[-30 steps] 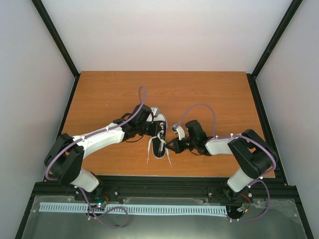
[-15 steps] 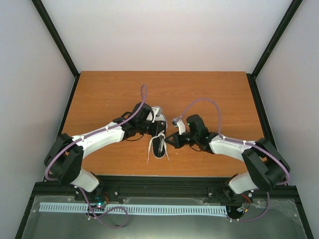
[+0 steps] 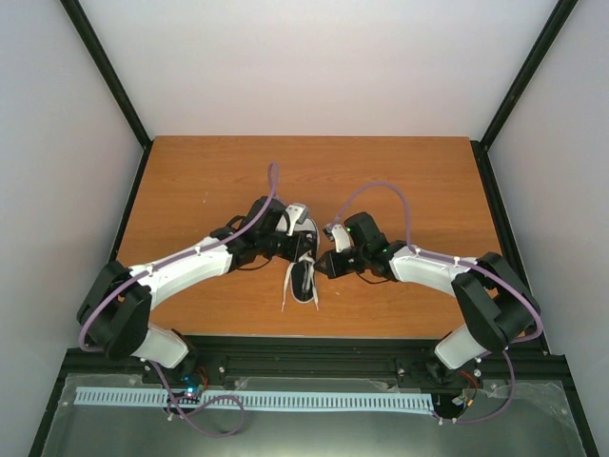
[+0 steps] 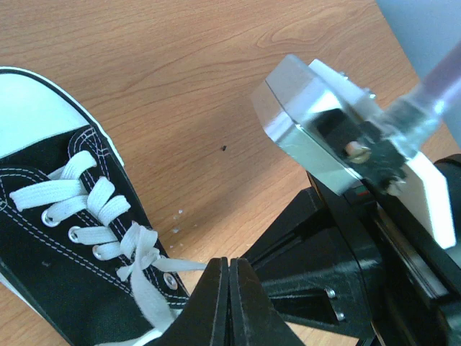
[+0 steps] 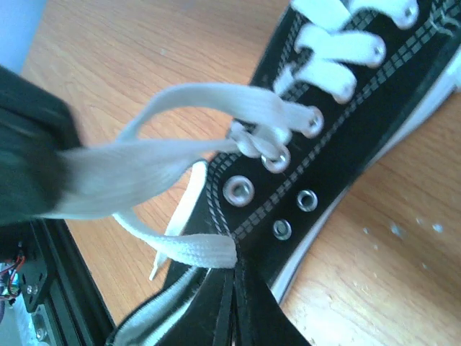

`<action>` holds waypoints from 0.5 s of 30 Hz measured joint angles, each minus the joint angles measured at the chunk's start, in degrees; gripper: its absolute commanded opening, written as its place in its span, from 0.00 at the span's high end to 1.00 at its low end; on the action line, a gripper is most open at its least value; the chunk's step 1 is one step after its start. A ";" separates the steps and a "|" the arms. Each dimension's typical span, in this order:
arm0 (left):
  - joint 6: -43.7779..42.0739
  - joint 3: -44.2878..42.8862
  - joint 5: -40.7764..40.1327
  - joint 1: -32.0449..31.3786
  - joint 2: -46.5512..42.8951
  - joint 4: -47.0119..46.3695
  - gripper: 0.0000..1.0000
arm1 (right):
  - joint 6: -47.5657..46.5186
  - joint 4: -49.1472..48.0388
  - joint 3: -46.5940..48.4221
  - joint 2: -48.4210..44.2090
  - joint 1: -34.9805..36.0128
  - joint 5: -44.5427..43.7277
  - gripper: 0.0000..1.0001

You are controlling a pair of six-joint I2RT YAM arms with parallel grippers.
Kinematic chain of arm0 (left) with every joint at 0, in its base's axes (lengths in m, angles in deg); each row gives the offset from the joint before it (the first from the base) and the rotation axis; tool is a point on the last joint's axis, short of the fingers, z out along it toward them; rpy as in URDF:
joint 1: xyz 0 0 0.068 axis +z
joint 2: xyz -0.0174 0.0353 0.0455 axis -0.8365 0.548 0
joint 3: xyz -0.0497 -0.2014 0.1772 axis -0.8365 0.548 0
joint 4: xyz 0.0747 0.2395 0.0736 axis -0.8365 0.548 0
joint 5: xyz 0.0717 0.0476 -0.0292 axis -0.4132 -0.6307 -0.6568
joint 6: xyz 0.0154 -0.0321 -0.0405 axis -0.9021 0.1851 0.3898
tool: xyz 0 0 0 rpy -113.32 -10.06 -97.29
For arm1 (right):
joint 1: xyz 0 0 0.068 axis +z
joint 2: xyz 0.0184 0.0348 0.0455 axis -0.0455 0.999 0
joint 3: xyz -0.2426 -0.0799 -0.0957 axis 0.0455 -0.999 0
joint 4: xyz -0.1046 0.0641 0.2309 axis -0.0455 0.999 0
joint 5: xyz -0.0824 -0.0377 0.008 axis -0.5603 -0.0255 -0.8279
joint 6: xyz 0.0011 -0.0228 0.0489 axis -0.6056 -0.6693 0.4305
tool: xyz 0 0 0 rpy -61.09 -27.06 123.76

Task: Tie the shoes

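Nearest, a white slotted strip [image 3: 247, 400] and a black rail [image 3: 314, 354] run past the arm bases. Just beyond, on the near middle of the table [image 3: 400, 176], lies the shoe [image 3: 306, 284], with loose laces [image 5: 216, 101] trailing toward the rail. Both arms crowd over it and hide its far half. The left gripper [image 4: 228, 268] is pinched tight on a lace strand. The right gripper [image 5: 232, 274] is pinched on another, its black body filling the right side of the left wrist's view. Purple cables [image 3: 390, 190] arch above, and pale walls [image 3: 314, 67] stand behind.

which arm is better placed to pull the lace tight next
Probably the right. The right gripper is shut on a curving, slack lace beside the sneaker, with bare table behind it to draw back over. The left gripper holds a strand already nearly straight.
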 measured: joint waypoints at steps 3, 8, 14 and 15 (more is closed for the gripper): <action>-0.39 1.05 0.02 0.00 -1.16 -0.55 0.99 | 0.13 2.56 0.00 0.00 0.00 -1.01 0.97; -1.22 2.62 0.50 0.00 -2.27 -1.38 0.99 | 0.15 6.12 0.17 -0.04 0.00 -3.37 0.97; -2.47 7.08 2.84 0.02 -4.90 -3.78 0.99 | 0.11 8.98 2.71 -0.04 -0.57 -6.08 0.97; -2.49 7.80 3.28 0.02 -5.07 -4.09 0.99 | 0.11 9.14 3.32 -0.02 -0.68 -6.36 0.97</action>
